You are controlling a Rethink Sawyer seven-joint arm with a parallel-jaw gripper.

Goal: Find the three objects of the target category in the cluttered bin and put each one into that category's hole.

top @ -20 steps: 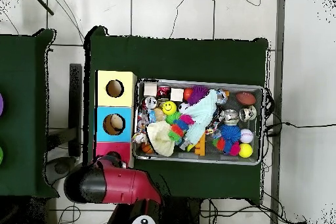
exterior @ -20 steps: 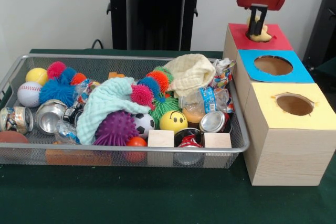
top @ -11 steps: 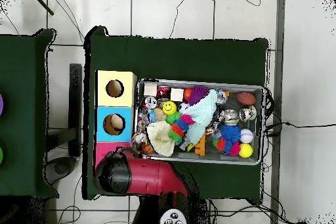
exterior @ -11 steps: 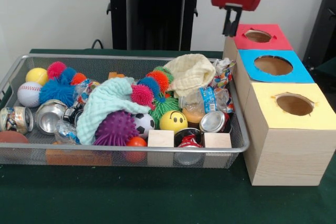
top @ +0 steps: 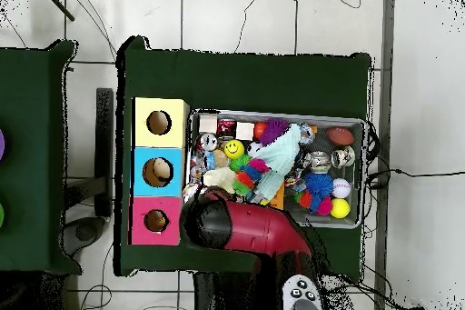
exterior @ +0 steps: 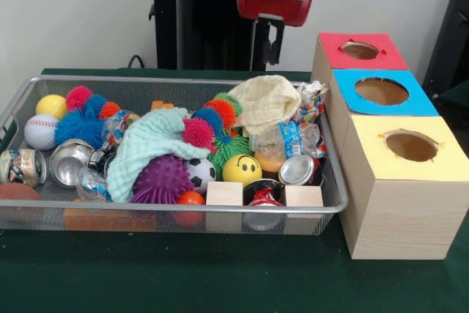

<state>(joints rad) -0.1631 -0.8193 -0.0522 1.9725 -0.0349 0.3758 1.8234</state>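
Green cloth covers the table, and the gripper (exterior: 269,40) hangs above the wire bin's (exterior: 176,209) far rim, fingers close together, holding nothing. Clutter lies below it (the cream cloth (exterior: 268,102) nearest), while the red-topped box's hole (exterior: 360,50) sits off to one side. Overhead, the red arm (top: 245,227) hides that corner of the bin.

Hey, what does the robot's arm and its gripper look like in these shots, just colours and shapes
The arm is a thick, rounded limb with a glossy red shell and black sections at the joints. In the front view its wrist is a black cylinder ringed by a red collar with a thin silver band. Below it hangs the gripper, small, black and narrow.
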